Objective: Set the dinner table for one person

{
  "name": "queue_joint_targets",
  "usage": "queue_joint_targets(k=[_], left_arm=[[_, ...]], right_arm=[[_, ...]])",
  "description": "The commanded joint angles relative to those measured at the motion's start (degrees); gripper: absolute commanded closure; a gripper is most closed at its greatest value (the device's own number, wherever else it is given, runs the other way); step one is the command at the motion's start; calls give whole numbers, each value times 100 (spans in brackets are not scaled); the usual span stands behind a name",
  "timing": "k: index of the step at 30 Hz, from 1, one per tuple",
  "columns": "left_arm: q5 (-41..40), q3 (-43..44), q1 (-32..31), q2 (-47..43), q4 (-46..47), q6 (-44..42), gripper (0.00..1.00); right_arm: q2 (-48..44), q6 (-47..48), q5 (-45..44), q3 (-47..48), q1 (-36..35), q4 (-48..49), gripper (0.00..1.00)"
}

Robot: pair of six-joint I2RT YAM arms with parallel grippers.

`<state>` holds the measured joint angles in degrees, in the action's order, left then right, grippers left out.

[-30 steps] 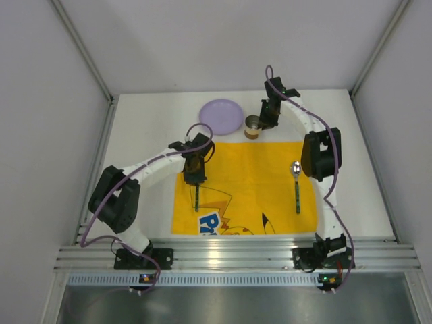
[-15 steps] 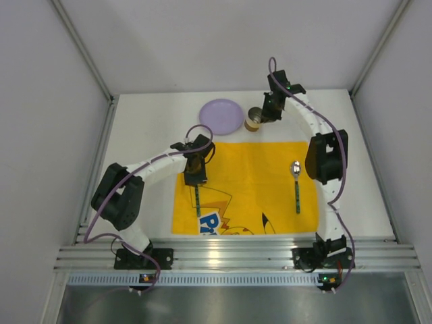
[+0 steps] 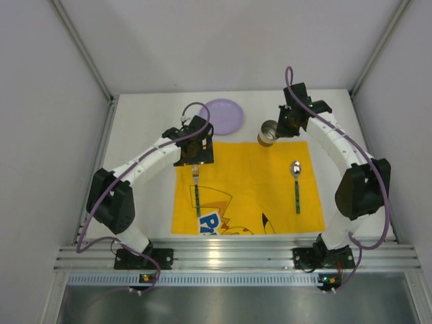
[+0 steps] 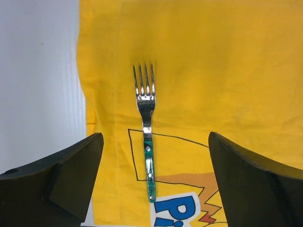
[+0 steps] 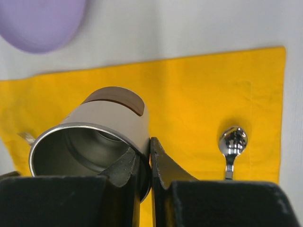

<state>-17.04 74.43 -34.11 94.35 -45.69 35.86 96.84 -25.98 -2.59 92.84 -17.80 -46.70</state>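
left gripper fully spread; right gripper pinched on cup rim.
fork lies untouched on yellow cloth under the left jaws; cloth rests on the dinner table, near half.

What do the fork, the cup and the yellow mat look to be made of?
Fork: polished metal head, bright glints on tines; mottled green handle, probably plastic.
Cup: metal, dull grey inside with shiny rim; outside cream, seemingly painted.
Mat: printed yellow cloth, soft creases.
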Motion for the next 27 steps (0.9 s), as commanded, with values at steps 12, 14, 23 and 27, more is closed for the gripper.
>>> queue_joint_targets(k=[12, 14, 23, 27], left_arm=[[60, 1310, 1108, -197, -80, -580, 2], [113, 1416, 1248, -153, -2, -562, 2], [-317, 1223, 1565, -267, 1034, -606, 1], [-82, 1309, 1723, -49, 1510, -738, 2]], right_arm=[[661, 312, -479, -1126, 971, 327, 100], [696, 374, -418, -1224, 1094, 503, 100], [758, 321, -172, -1777, 1147, 1118, 100], [679, 295, -93, -1848, 1147, 1119, 96]])
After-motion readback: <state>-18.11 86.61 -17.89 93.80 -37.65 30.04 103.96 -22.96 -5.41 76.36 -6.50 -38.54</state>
